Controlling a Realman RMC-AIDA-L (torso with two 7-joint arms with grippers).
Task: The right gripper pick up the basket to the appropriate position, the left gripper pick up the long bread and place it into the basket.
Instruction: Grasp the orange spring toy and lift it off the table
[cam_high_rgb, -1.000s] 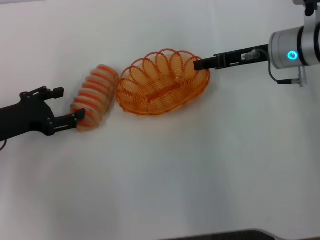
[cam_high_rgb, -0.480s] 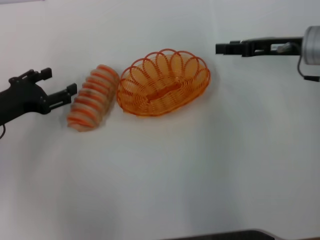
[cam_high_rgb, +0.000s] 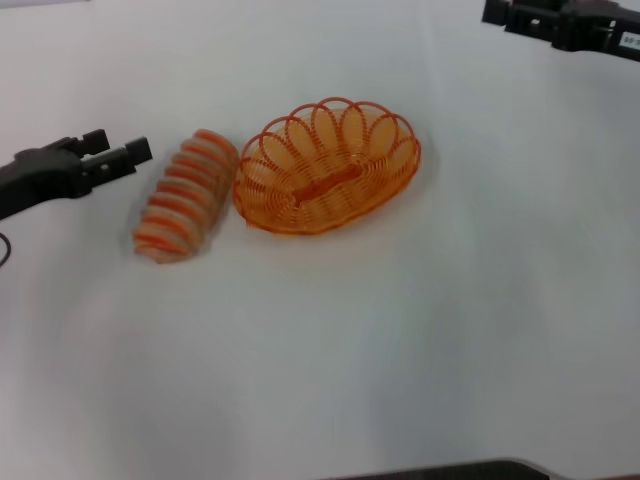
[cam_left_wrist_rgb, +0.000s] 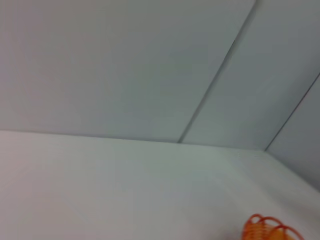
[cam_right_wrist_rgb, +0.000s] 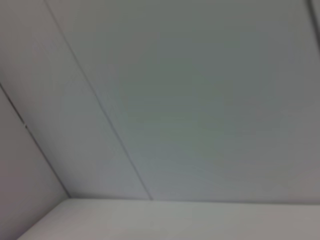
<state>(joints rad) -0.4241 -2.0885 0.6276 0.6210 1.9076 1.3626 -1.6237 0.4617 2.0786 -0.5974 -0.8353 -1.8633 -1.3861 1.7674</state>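
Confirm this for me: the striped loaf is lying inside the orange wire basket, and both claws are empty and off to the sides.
Not quite. The head view shows the loaf lying on the table beside the basket, on its left, not inside it; the basket holds nothing. The rest stands: the left claw and right claw are empty and off to the sides.

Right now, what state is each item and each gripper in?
basket: upright on the white table, empty, not held.
long bread: lying on the table beside the basket, outside it, not held.
left gripper: open, empty, just left of the bread's far end, apart from it.
right gripper: at the far right edge of the head view, well clear of the basket, holding nothing.
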